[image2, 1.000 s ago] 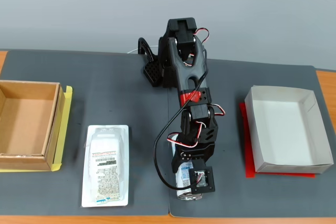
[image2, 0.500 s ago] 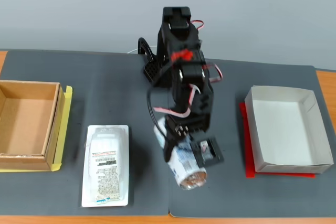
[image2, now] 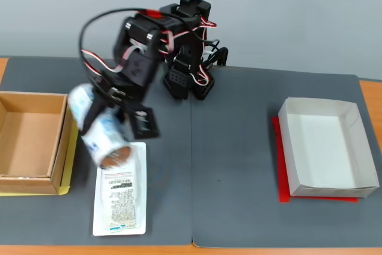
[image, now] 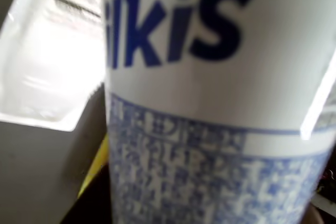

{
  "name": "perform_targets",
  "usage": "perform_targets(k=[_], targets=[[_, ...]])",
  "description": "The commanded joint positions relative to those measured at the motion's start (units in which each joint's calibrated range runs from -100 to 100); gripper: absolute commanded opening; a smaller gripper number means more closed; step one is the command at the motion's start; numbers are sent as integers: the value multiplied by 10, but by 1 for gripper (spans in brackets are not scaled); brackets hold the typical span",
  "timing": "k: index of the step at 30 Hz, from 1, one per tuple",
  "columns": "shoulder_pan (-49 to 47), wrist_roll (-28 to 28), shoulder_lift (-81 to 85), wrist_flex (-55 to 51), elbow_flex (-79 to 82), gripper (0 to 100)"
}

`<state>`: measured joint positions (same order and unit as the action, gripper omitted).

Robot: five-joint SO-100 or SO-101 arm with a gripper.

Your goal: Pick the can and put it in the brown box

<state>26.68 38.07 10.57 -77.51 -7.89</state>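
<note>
Can (image2: 98, 129) swung left toward brown box (image2: 30, 141), blurred, clamped in tool (image2: 116, 125), fingers hidden.

Black arm (image2: 149, 46) — red-white cables

My arm (image2: 146, 46) is swung to the left in the fixed view, bent down from its base at the far middle. My gripper (image2: 110, 126) is closed around the can (image2: 98, 129), held tilted in the air.
</note>
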Motion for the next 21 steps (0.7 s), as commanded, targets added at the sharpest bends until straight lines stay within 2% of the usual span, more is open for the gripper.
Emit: perform_targets(k=[1,5,21], targets=[[48,53,1,8,-33,9],[78,73,-32,33,-33,9],[162,72,-145,216,-34,9]])
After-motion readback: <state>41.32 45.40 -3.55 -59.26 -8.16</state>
